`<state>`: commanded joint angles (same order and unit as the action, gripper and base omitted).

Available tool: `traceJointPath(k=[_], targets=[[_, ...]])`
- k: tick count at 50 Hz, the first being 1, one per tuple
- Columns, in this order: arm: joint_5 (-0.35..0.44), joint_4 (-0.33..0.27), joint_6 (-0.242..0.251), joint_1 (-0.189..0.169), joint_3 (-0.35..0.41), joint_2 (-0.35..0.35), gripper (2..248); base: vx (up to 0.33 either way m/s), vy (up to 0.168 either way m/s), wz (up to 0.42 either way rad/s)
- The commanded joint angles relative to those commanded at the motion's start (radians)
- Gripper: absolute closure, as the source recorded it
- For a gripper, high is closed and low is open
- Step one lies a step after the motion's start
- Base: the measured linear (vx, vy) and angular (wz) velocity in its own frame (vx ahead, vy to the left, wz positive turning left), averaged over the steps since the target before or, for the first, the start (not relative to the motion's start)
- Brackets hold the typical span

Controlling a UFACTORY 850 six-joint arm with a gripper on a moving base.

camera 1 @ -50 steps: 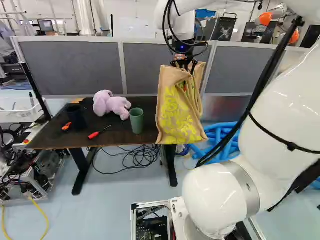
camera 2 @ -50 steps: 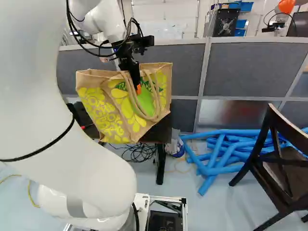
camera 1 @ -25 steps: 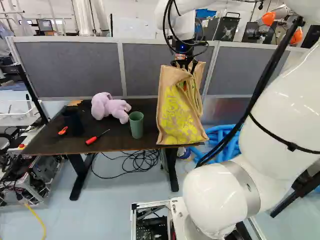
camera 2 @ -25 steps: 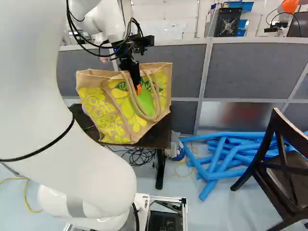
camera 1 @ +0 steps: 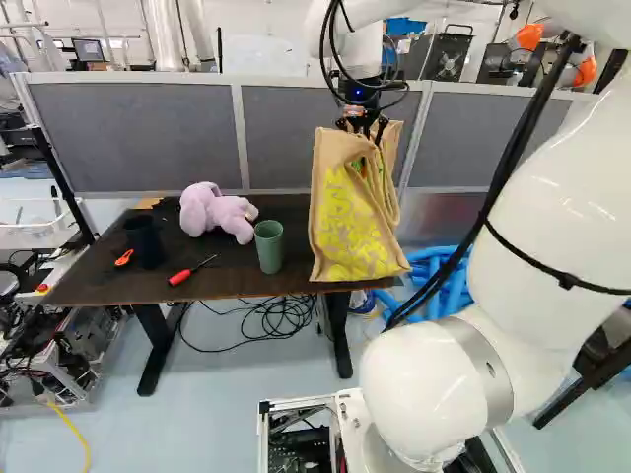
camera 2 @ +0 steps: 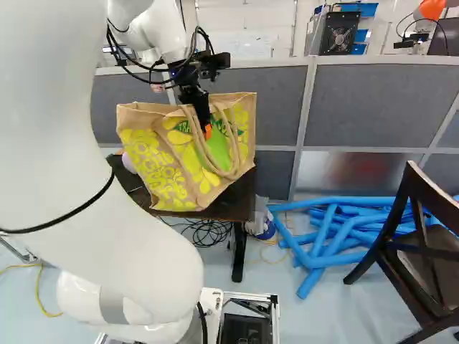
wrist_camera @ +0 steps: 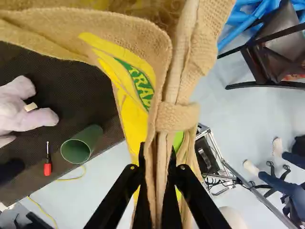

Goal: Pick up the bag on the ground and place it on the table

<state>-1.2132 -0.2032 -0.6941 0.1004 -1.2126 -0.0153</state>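
The hand (camera 2: 205, 127) gripped the bag (camera 1: 352, 232) between both fingers by its upper edge and handle, the bag tilted at the right end of the worktop (camera 1: 227, 282), though whether its bottom touched down I couldn't tell. Left of it stood a green cup (camera 1: 268, 248), with a red screwdriver (camera 1: 180, 278) and lilac plush toy (camera 1: 202, 209) beyond; right, blue tubes (camera 2: 319, 259) lay near a dark chair (camera 2: 423, 261).
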Motion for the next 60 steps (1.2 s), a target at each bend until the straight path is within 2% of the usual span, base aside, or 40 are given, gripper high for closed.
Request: traceJointPath(k=[32, 60], targets=[[0.0, -0.077, 0.0, -0.009, -0.114, 0.109, 229, 0.0, 0.0, 0.0], [0.0, -0.086, 0.0, -0.015, -0.212, 0.196, 229, 0.0, 0.0, 0.0]])
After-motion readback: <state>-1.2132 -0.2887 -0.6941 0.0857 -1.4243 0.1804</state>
